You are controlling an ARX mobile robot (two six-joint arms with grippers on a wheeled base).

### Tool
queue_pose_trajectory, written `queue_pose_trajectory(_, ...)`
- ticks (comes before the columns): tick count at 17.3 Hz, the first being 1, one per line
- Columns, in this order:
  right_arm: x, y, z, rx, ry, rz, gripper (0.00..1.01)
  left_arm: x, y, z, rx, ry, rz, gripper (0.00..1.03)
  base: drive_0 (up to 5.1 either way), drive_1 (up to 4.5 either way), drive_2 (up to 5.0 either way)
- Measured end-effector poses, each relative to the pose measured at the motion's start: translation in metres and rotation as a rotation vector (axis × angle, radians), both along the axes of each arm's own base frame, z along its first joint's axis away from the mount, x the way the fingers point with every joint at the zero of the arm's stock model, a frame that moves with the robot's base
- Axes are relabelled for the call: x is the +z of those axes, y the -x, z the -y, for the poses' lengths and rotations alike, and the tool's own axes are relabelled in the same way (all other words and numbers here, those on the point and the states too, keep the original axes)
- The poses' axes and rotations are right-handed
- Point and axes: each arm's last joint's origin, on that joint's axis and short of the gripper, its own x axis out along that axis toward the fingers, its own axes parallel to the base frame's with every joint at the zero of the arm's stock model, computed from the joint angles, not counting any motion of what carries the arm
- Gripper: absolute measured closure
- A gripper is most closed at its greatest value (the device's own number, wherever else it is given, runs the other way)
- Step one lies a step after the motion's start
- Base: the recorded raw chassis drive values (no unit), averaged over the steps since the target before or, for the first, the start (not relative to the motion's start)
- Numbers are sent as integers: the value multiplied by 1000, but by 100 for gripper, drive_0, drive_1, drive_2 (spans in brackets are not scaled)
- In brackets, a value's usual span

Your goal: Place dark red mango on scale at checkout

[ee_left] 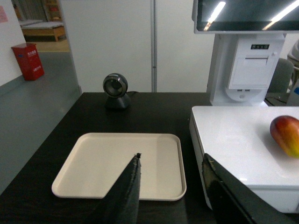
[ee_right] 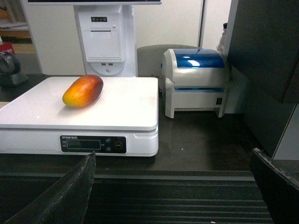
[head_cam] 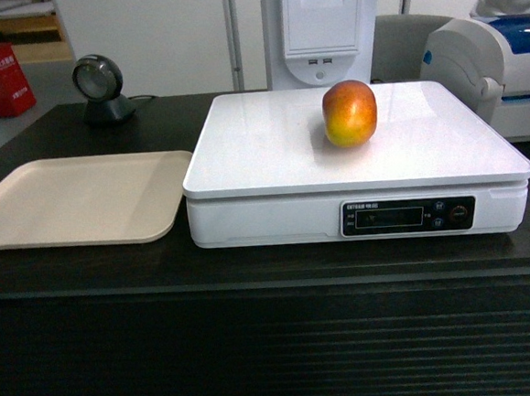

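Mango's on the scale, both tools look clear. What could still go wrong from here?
1. The mango is rounded and lies loose toward the back of the scale top; a bump might roll it, maybe off the rear edge.
2. The left tool hangs half open in front of the counter; a careless move forward may clip the scale's side.
3. The right tool is open, low at the counter front, and could catch the edge.

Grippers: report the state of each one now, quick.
Left gripper: jaws half open, holding nothing, in front of the counter.
Right gripper: jaws wide open, holding nothing; the dark red mango lies on the scale.
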Motion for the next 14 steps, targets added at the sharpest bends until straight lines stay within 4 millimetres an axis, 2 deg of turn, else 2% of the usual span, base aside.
queue_pose_trajectory(3,0,0,0,0,0,0,3,-29,18,-24,-7,-2,-8,96,0,0,0)
queue_pose_trajectory(4,0,0,0,0,0,0,3,-36,23,-30,2,-3,-6,101,0,0,0)
queue_pose_trajectory(7,0,0,0,0,0,0,3,-55,36,-37,-11,-4,-6,101,0,0,0)
queue_pose_trajectory(9,0,0,0,0,0,0,3,-63,43,-50,5,-3,-7,101,0,0,0)
queue_pose_trajectory(14,0,0,0,0,0,0,3,-77,54,-49,-12,-4,-8,101,0,0,0)
